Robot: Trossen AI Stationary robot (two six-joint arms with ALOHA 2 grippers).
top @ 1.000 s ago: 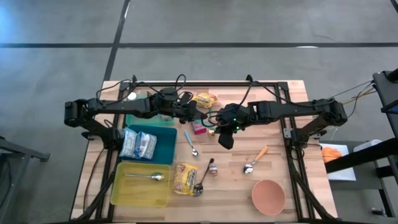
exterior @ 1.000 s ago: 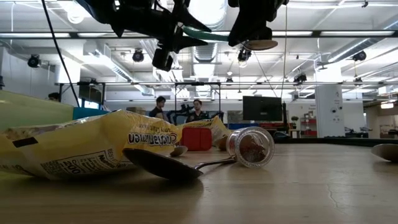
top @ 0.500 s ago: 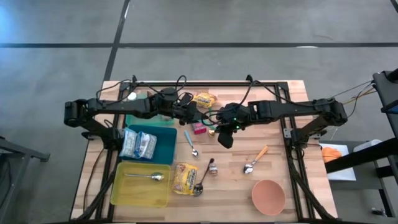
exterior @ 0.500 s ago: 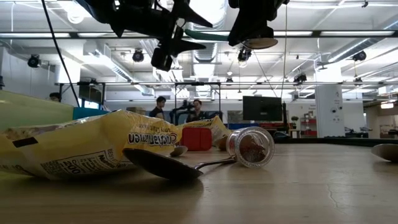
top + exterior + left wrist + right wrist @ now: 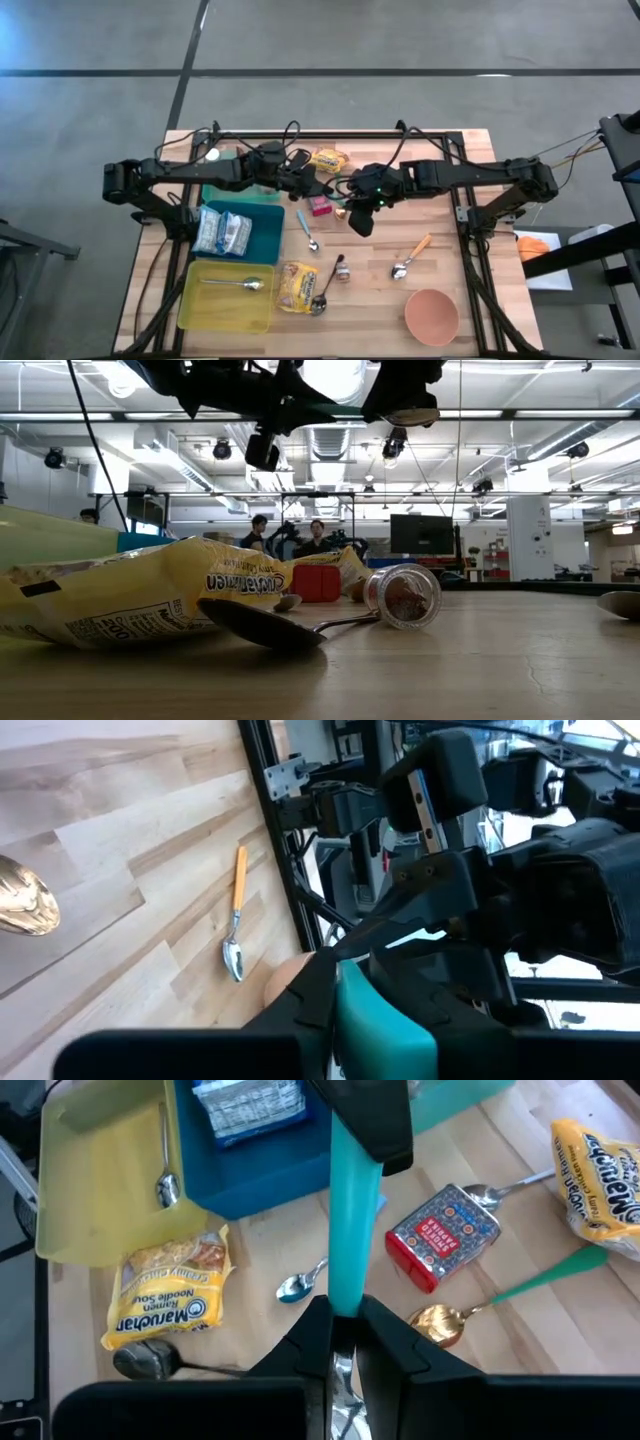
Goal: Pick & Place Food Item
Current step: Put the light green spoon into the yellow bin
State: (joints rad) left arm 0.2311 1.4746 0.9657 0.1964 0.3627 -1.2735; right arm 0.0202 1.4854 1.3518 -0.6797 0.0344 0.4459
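teal spoon (image 5: 352,1230) | clenched in right tool (image 5: 347,1318) | left tool (image 5: 372,1010) seemingly grips other end

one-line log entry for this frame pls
left gripper: shut on teal handle | right gripper: shut on same handle, other end | both raised over table centre

Both arms (image 5: 230,172) mid-table above red tin (image 5: 319,206), yellow packet (image 5: 328,159) behind.

I have both arms stretched toward the table's middle, raised (well off the wood). My left gripper (image 5: 322,187) and right gripper (image 5: 347,189) nearly meet, both pinched on one teal-handled spoon (image 5: 352,1230).
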